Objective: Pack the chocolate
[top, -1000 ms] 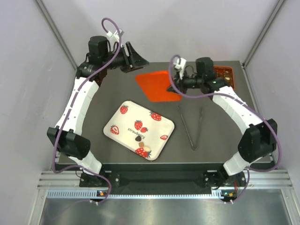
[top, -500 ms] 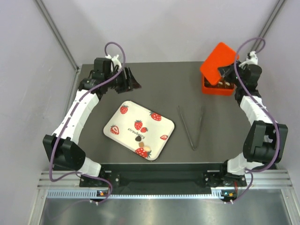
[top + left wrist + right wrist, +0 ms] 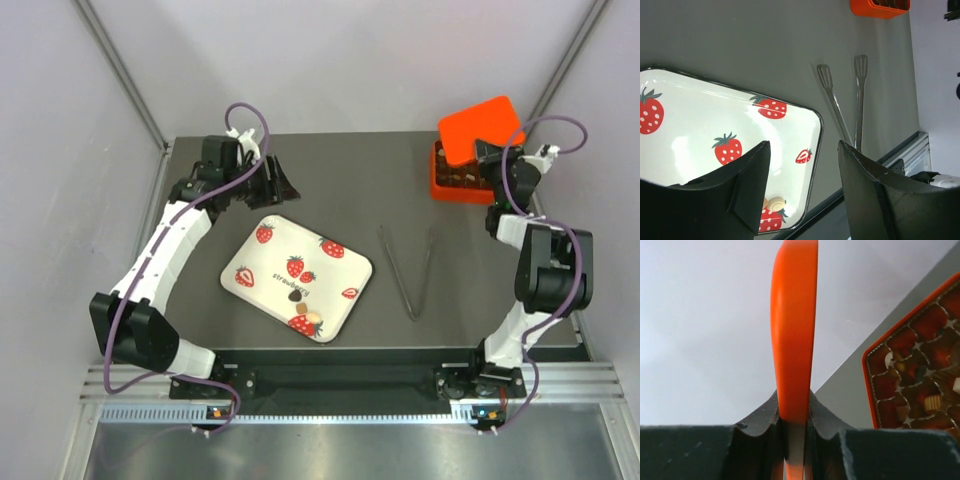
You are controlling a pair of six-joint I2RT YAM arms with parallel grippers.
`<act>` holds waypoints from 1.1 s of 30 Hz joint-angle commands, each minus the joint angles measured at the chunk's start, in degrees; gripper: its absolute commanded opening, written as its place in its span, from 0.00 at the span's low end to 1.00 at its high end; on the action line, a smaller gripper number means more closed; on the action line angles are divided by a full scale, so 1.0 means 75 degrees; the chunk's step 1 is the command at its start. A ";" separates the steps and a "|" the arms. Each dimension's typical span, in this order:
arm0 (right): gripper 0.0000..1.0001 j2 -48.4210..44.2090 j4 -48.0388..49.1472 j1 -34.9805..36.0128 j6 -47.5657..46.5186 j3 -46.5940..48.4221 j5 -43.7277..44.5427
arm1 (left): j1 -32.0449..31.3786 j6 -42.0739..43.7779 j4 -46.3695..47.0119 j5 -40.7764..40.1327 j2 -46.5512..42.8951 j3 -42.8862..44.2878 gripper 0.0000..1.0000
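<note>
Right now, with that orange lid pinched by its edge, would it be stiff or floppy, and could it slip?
Probably stiff: the orange lid stands straight out of the right gripper without sagging. Likely light, since an edge pinch carries it. Its surface looks smooth, so it might slip if jolted.

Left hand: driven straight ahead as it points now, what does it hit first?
Probably the strawberry tray, whose end lies between the open fingers of the left hand; depth is unclear, so it could land on the table just past the rim.
</note>
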 commanded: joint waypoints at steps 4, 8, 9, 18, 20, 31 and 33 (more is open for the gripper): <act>0.00 0.0809 0.2013 0.0009 0.1096 0.0048 0.0553 | -0.0070 0.0047 0.0592 0.0078 -0.0277 -0.0203 0.61; 0.01 0.1172 0.2318 0.0044 0.1367 0.0048 0.0764 | -0.0117 0.0012 0.0674 0.0020 -0.0289 -0.0262 0.61; 0.01 0.1289 0.2319 0.0056 0.1413 0.0048 0.0799 | -0.0129 0.0012 0.0686 0.0008 -0.0289 -0.0273 0.61; 0.03 0.2039 0.2377 0.0337 0.1871 0.0388 0.0928 | -0.0176 0.0094 0.0757 -0.0250 -0.0184 -0.0461 0.61; 0.04 0.2122 0.2308 0.0396 0.1964 0.0446 0.1125 | -0.0188 0.0094 0.0768 -0.0250 -0.0114 -0.0484 0.61; 0.13 0.2509 0.2061 0.0490 0.2223 0.0365 0.1678 | -0.0246 0.0082 0.0874 -0.0344 0.0004 -0.0496 0.61; 0.18 0.2521 0.1921 0.0490 0.2234 0.0365 0.1643 | -0.0258 0.0082 0.0885 -0.0414 -0.0008 -0.0519 0.61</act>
